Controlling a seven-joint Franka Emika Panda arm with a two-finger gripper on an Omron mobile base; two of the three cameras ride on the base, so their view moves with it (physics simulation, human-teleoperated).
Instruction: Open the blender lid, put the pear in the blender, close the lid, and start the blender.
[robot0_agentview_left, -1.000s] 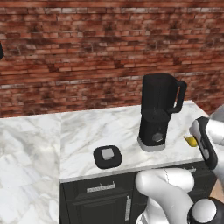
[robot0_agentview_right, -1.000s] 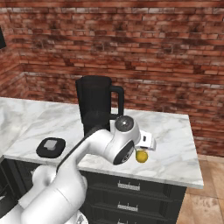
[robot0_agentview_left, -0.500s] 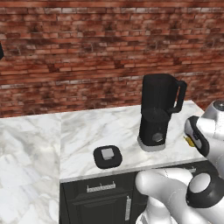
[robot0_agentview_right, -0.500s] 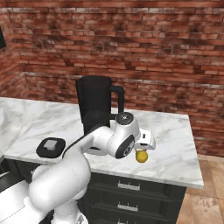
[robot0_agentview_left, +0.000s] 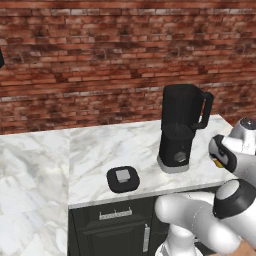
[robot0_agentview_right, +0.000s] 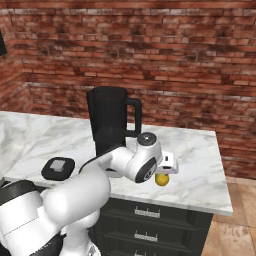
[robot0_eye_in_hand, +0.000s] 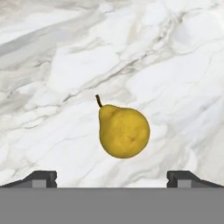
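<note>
The yellow pear (robot0_eye_in_hand: 124, 131) lies on its side on the marble counter, stem pointing up-left in the hand view. My gripper (robot0_eye_in_hand: 112, 178) hovers right above it, open, with the two fingertips (robot0_eye_in_hand: 42, 178) spread far wider than the fruit. From the right base view the pear (robot0_agentview_right: 161, 180) peeks out just under my white hand (robot0_agentview_right: 167, 165), to the right of the blender (robot0_agentview_right: 112, 122). The blender (robot0_agentview_left: 180, 131) stands without its lid. The blender lid (robot0_agentview_left: 123, 178) rests flat on the counter left of it, near the front edge; it also shows as the lid (robot0_agentview_right: 58, 168).
The marble counter (robot0_agentview_right: 200, 150) ends at a right edge close beyond the pear, with floor below. A brick wall (robot0_agentview_left: 100, 65) runs behind. Dark drawers (robot0_agentview_left: 115, 225) sit under the counter. My arm crosses in front of the blender base in the right base view.
My arm's links have swung a little and the hand has settled slightly lower over the pear. Pear, lid and blender have stayed where they were.
</note>
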